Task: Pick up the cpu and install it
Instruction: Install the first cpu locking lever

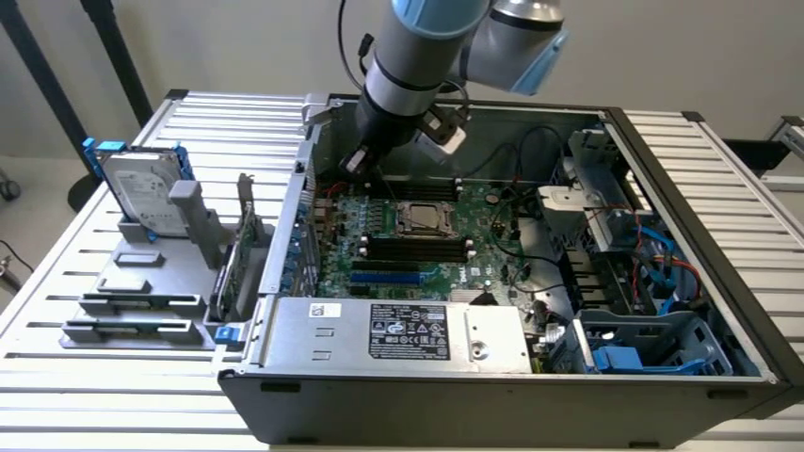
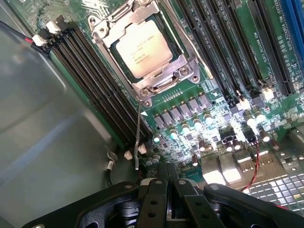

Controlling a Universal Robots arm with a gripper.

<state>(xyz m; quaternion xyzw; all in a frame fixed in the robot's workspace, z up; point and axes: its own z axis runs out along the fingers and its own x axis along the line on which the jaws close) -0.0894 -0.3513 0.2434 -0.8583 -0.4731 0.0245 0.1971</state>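
The cpu (image 1: 425, 217) (image 2: 144, 49), a small square chip with a silver top, lies flat in its socket on the green motherboard (image 1: 490, 268), framed by the metal socket bracket (image 2: 183, 71). A thin metal socket lever (image 2: 137, 137) runs from the bracket's corner toward the gripper. My gripper (image 1: 357, 165) (image 2: 166, 187) hangs inside the open computer case, above the board's far corner on the exterior view's left, a short way from the cpu. Its black fingers are shut together with nothing between them.
Black memory slots (image 2: 99, 80) flank the socket on both sides. A power supply (image 1: 402, 334) fills the case front and cables and a blue drive cage (image 1: 641, 353) crowd its right. Outside on the left, a hard drive (image 1: 141, 193) stands on grey holder blocks (image 1: 138, 301).
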